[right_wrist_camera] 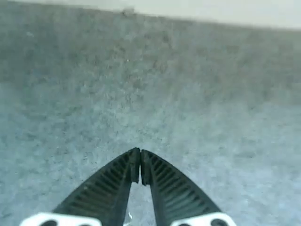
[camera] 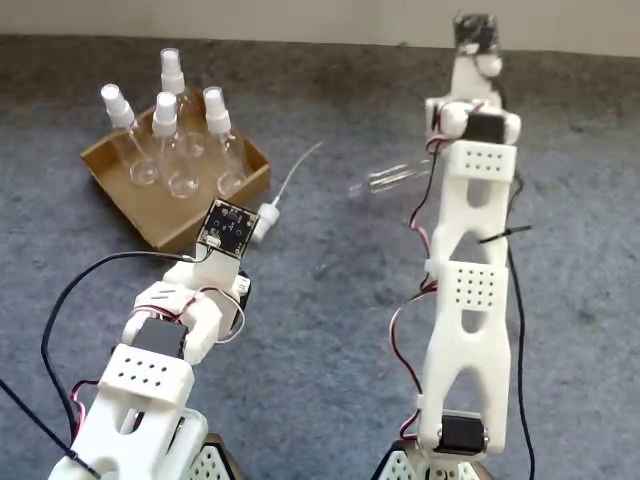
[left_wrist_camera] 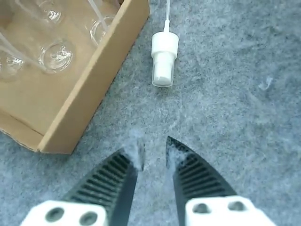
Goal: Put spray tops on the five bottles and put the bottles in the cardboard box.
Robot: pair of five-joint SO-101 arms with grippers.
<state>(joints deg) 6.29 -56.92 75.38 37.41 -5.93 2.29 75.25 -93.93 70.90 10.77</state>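
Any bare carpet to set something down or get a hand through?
Free: carpet between the left arm and the right arm, nearer than the loose spray top and the lying bottle; also left of the cardboard box. Crowded: the box, holding four capped bottles, and the stretch from it to the lying bottle.

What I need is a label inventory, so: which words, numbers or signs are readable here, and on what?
No readable text.
Cardboard box, bottles, loose spray top: no print visible.
Camera board on the left wrist: marks too small to read.
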